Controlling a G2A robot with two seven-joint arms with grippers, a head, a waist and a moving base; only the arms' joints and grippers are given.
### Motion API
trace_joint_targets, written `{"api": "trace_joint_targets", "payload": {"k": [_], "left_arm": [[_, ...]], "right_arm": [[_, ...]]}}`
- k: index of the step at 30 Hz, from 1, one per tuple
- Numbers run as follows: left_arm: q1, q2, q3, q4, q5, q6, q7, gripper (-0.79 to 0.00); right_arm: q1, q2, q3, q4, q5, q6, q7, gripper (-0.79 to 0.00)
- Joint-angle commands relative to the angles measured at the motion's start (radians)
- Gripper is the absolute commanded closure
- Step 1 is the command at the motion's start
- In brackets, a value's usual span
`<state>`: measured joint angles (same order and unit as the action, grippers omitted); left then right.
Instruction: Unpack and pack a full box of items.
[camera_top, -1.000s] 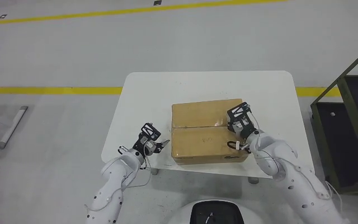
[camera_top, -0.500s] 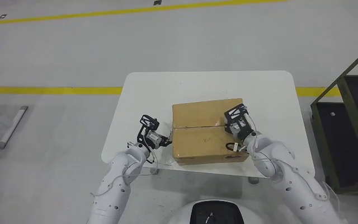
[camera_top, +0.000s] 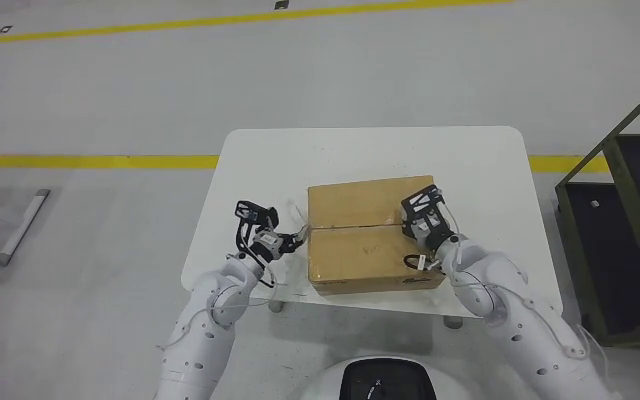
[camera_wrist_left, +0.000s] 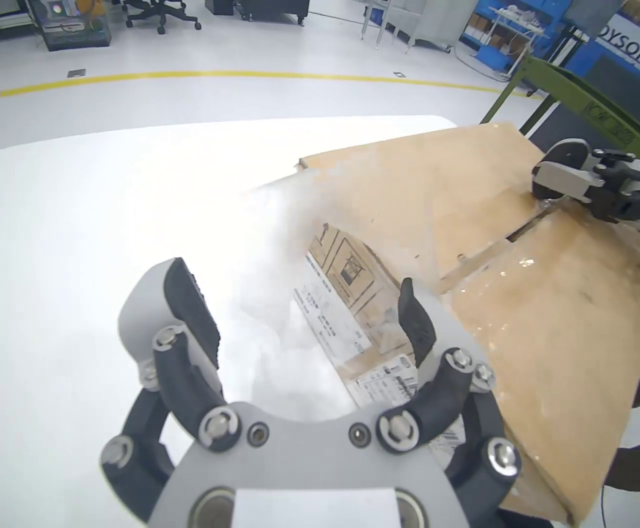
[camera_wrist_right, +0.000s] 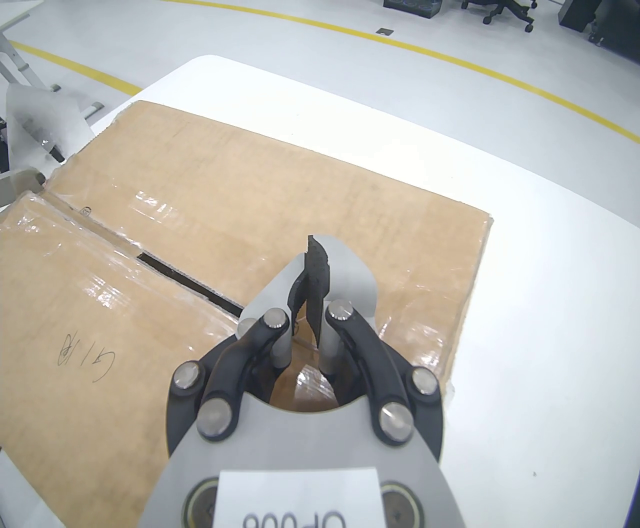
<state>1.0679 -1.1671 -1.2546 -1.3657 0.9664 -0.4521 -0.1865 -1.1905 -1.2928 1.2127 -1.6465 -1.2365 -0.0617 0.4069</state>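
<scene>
1. The box (camera_top: 370, 245) lies closed on the table (camera_top: 260, 170), with its long axis and its seam (camera_top: 360, 227) running from 9 to 3 o'clock.
2. The left gripper (camera_wrist_left: 295, 305), fingers spread wide, sits just off the box's 9 o'clock end.
3. The right gripper (camera_wrist_right: 315, 260), fingers pinched together, sits over the seam's 3 o'clock end.

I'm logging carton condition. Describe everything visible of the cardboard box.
The cardboard box is a brown carton lying on the white table. Its two top flaps are closed, with a narrow gap along the seam, glossy clear tape and a handwritten mark. Labels cover one side. The shut right gripper sits over the seam's end.
</scene>
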Motion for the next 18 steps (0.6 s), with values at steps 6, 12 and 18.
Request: {"api": "trace_joint_targets", "payload": {"k": [6,12,18], "left_arm": [[-0.027,-0.005,0.023,-0.006,0.001,-0.018,-0.006,-0.785],[-0.053,-0.009,0.045,0.006,-0.014,-0.04,-0.035,-0.785],[-0.077,-0.012,0.075,0.012,-0.054,-0.134,-0.09,-0.785]], "right_arm": [[-0.001,-0.005,0.039,-0.045,0.124,0.036,0.023,0.0],[0.003,-0.003,0.079,-0.079,0.188,0.04,0.061,0.0],[-0.011,0.0,0.094,-0.097,0.184,0.041,0.065,0.0]]}}
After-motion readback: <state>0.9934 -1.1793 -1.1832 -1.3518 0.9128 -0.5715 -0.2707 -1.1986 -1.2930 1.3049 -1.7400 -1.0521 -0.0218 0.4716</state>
